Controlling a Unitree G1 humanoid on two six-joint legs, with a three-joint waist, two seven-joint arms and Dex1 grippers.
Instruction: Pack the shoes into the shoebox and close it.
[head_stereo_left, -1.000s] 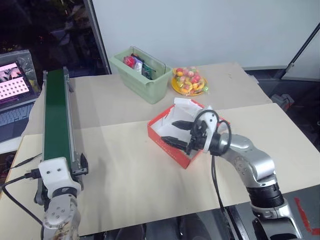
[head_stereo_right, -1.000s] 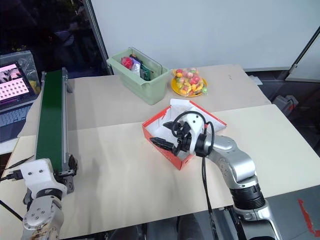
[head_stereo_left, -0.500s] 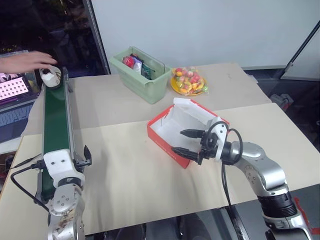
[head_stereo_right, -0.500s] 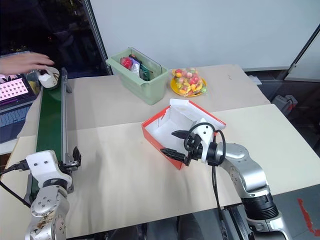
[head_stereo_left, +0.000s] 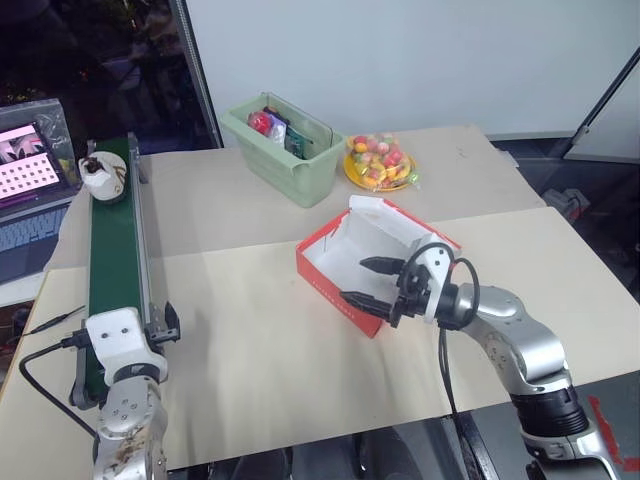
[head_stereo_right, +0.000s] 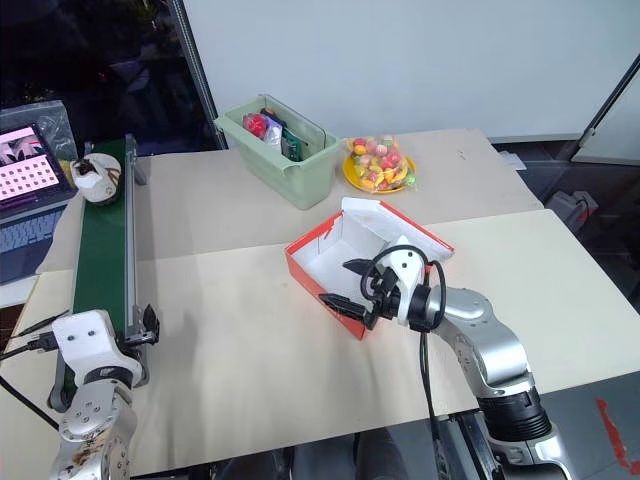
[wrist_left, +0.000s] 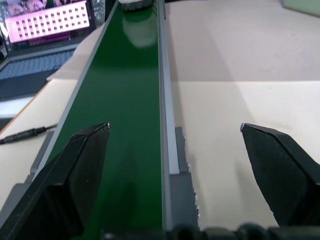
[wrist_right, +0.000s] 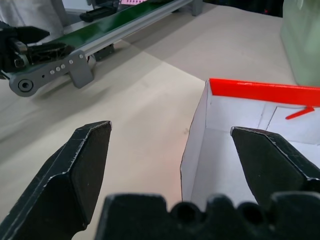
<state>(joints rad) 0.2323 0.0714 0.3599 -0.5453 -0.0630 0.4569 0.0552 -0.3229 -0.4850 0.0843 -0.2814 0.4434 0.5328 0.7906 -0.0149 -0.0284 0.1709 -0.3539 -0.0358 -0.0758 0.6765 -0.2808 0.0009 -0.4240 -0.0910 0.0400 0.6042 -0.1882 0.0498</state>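
A pale beige table stands before a plain white wall. Left of the wall, a dark window is framed by a slanting black post. Dark floor shows at right.

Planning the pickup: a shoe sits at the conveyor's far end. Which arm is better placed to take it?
Left. Its open pincer lines up with the conveyor carrying the shoe; the right pincer hovers at the shoebox.
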